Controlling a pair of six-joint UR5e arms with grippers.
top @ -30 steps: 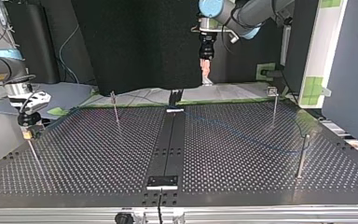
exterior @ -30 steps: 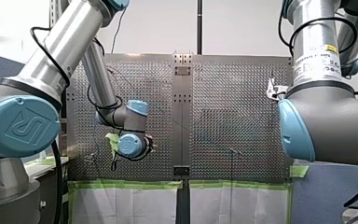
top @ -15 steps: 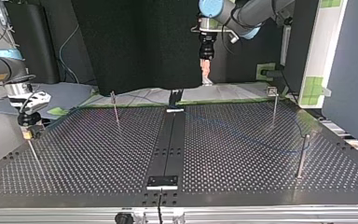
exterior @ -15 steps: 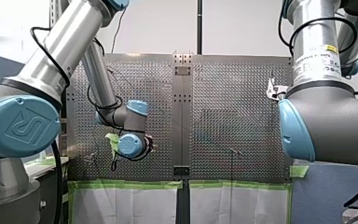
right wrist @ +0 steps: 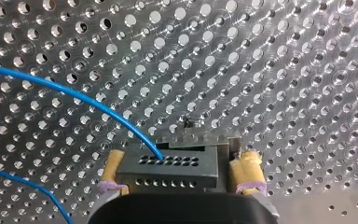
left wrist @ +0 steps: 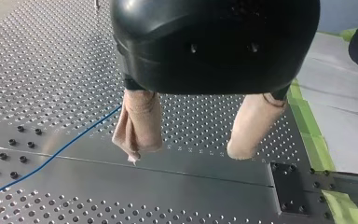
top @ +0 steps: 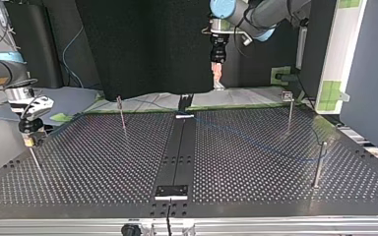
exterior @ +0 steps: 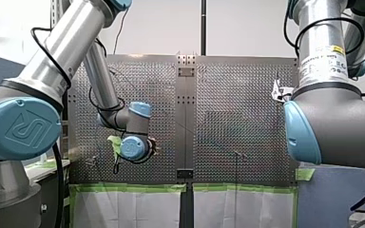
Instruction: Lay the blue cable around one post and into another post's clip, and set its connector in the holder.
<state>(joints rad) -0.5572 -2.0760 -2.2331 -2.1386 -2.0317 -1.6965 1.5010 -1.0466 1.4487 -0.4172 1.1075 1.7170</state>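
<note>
The blue cable (right wrist: 74,93) ends in a black connector (right wrist: 168,168) that sits against a grey holder (right wrist: 200,136) on the perforated plate. My right gripper (right wrist: 179,175) stands open, its yellow pads (right wrist: 113,164) on either side of the connector. In the top view this gripper (top: 28,140) is low at the left edge, beside a thin post (top: 34,160). The cable (top: 256,140) runs across the plate toward the right-hand post (top: 319,164). My left gripper (top: 217,73) hangs high over the far edge; its beige pads (left wrist: 137,123) are apart and empty, with the cable (left wrist: 51,158) lying below.
Two more posts stand near the far edge, one at the left (top: 122,113) and one at the right (top: 289,110). A dark centre strip (top: 177,152) divides the table (top: 103,167). Green tape (left wrist: 307,126) marks the edge near my left gripper.
</note>
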